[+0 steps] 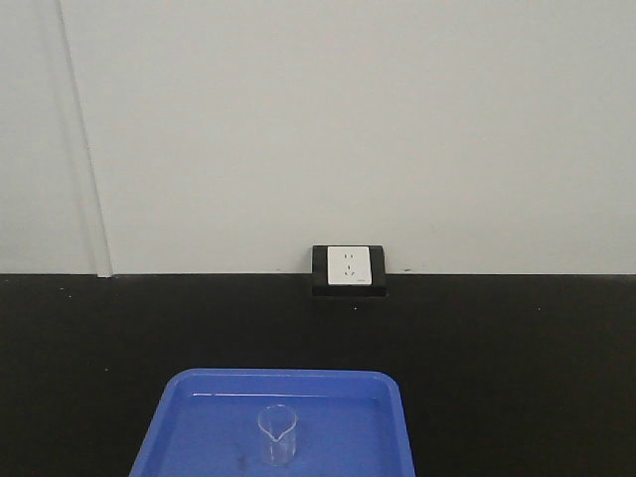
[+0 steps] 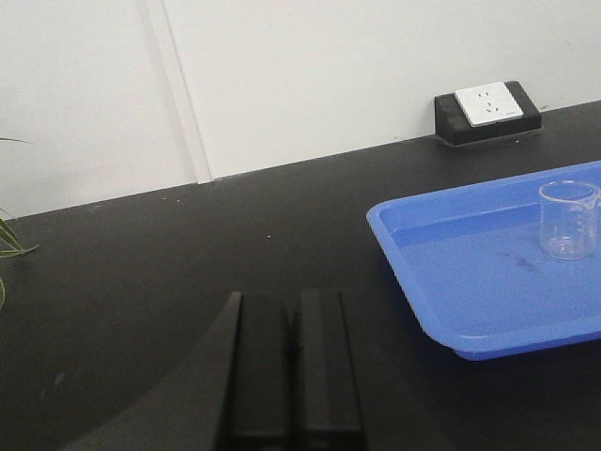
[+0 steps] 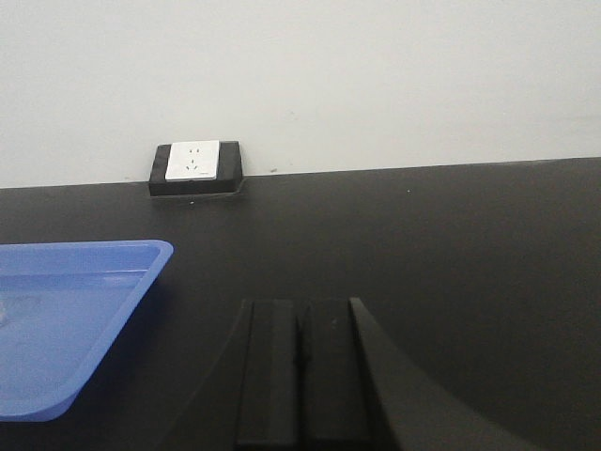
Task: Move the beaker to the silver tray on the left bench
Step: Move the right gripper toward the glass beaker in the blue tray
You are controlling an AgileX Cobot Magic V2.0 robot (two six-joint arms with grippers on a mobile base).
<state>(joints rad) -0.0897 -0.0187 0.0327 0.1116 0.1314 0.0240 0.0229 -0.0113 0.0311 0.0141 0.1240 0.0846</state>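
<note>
The small clear glass beaker (image 1: 278, 435) stands upright in a blue plastic tray (image 1: 199, 417) on a black worktop (image 1: 517, 358). It also shows in the left wrist view (image 2: 569, 220), far right of my left gripper (image 2: 291, 303), which is shut and empty low over the worktop. My right gripper (image 3: 300, 308) is shut and empty, right of the blue tray (image 3: 75, 282); the beaker is only a faint glint at that view's left edge. The silver tray is out of view.
A white wall socket on a black block (image 1: 349, 269) sits at the back edge against the white wall. A green plant leaf (image 2: 11, 249) pokes in at the far left of the left wrist view.
</note>
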